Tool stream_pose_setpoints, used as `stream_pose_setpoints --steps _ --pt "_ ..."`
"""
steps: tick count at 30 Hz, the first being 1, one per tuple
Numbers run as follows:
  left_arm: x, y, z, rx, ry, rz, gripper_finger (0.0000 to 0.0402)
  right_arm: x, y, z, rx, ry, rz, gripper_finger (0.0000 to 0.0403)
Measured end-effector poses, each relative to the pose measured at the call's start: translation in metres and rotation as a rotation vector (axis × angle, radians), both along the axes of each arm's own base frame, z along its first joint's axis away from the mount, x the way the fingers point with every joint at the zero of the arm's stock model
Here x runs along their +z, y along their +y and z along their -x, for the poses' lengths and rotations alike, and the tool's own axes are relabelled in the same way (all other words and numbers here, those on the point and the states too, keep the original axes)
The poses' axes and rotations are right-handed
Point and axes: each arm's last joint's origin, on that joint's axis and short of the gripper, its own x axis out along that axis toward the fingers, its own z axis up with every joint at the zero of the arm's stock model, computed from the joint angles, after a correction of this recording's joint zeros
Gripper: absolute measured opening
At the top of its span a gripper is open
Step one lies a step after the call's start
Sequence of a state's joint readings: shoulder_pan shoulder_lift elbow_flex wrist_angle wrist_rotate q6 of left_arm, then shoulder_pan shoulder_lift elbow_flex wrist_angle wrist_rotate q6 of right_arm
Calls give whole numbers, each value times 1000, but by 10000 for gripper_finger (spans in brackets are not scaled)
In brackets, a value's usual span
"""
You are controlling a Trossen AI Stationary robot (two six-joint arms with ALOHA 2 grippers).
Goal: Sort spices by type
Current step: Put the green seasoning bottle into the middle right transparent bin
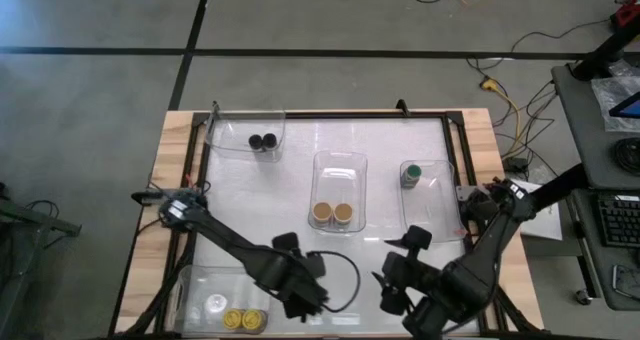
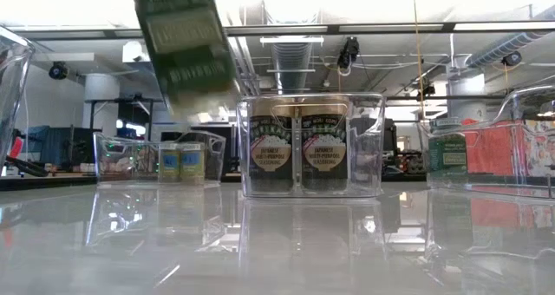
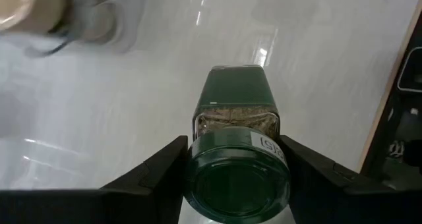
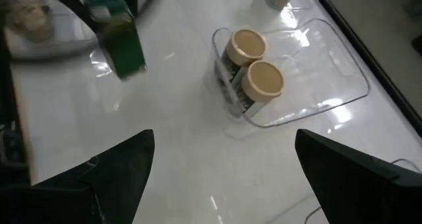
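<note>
Gripping a green-lidded jar (image 3: 234, 155), the left gripper (image 3: 232, 178) has its two dark fingers (image 3: 155, 171) clamped on either side of the lid, holding it off the table (image 1: 300, 195) near the front edge, a little left of the middle. That jar has a square-shouldered glass body with a green label, brownish-green flakes showing through under the round glossy lid. The right gripper (image 4: 224, 178) hangs just beside it over the front edge, jaws spread wide and empty.

Four clear plastic bins sit on the shiny white tabletop. The front-left bin (image 1: 195, 280) holds two yellow-lidded jars (image 1: 243, 320) side by side, plus something pale and round I can't make out. The centre bin (image 4: 343, 79) holds two tan-lidded jars (image 4: 256, 62), touching, with dark labels and flat matte lids. The back-left bin (image 1: 235, 140) holds two black-lidded jars (image 1: 263, 141) together. The bin (image 1: 440, 215) at the right edge holds one green-lidded jar standing (image 1: 411, 172) upright at its far end.

That makes eight jars I can count: two yellow, two tan, two black standing, one green standing and one green carried.
</note>
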State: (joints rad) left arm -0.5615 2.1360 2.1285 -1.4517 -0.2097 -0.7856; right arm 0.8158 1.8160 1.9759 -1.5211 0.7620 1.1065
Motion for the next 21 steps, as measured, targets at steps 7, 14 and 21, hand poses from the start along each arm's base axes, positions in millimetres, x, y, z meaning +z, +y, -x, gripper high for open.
stream_pose_setpoints --steps 7,14,21 --pt "-30 -3 -38 -75 55 16 191 0 20 23 45 -5 -22 359" --pt "-41 7 -56 -86 71 13 191 -1 37 43 32 -47 -92 359" --pt "-44 30 -66 -106 93 -10 192 -5 42 50 0 -66 -127 359"
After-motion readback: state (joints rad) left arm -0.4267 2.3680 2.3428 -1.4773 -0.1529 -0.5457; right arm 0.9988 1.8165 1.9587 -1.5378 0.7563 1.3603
